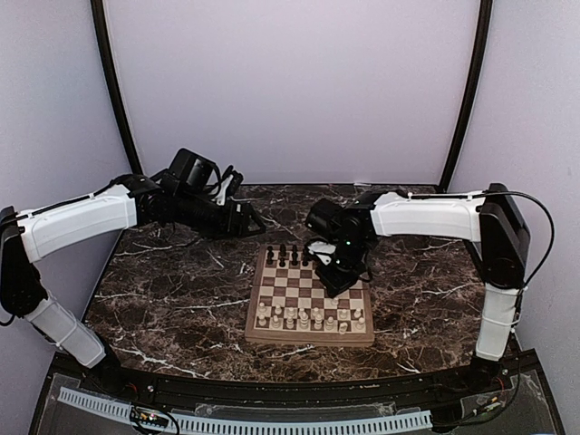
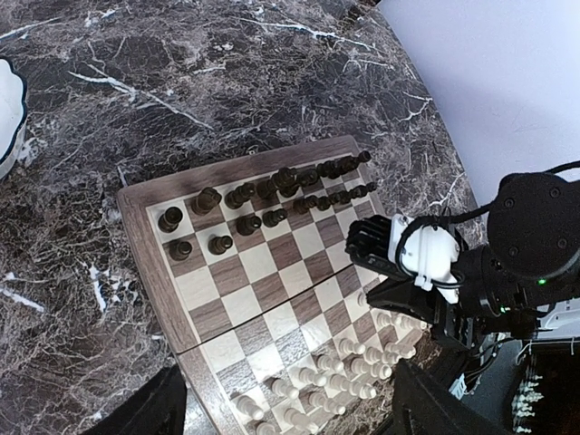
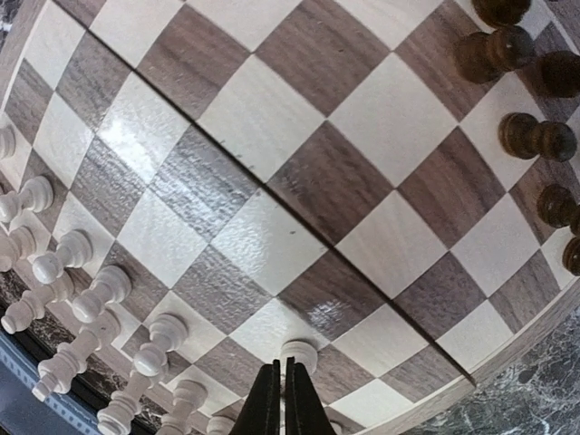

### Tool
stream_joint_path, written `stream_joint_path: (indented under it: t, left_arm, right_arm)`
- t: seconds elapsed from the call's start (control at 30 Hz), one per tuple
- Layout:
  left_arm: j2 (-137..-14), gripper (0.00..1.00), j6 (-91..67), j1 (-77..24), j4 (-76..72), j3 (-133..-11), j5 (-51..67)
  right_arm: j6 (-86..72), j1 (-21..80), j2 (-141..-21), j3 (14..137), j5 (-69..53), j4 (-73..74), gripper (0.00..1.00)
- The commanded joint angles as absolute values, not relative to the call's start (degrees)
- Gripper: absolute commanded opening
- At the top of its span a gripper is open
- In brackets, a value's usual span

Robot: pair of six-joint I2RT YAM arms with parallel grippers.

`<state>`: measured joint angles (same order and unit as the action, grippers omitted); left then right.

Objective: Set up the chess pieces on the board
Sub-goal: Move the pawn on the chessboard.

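Dark marble tabletop (image 1: 172, 290), board (image 1: 310, 337) centred. Right fingers (image 3: 269, 408) pinched shut, empty, bottom centre of my wrist view; white pawn (image 3: 299, 352) upright just past their tips. Left fingers (image 2: 145, 412) spread wide, farther away.

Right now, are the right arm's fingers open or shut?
Shut. In the right wrist view the right fingers meet, only a thin seam between them and nothing clamped there.

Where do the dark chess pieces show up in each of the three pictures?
Top external: the dark chess pieces stand along the board's far edge.
Left wrist: across the board's upper part.
Right wrist: along the picture's right edge, upper corner.
Shared landmark: the cream-white pieces on the board's opposite side.
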<state>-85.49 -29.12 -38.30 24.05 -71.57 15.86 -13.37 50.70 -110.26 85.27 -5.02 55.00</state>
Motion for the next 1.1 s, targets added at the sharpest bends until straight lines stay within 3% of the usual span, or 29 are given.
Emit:
stream_joint_path:
  t: [0.0,0.3,1.07]
  left_arm:
    - [-82.97,0.81,-29.58,-38.22,23.83,-70.17,16.67]
    - [-82.75,0.8,-29.87,-38.22,23.75,-69.87,17.49]
    - [-82.53,0.76,-30.69,-38.17,23.63,-69.28,18.74]
  right_arm:
    - [-14.63,52.55,-108.99,86.88,-5.52,56.63,0.05]
    - [-15.21,52.29,-107.02,87.39,-2.51,56.65,0.11]
    - [-12.05,48.18,-110.01,82.53,-4.8,52.39,0.04]
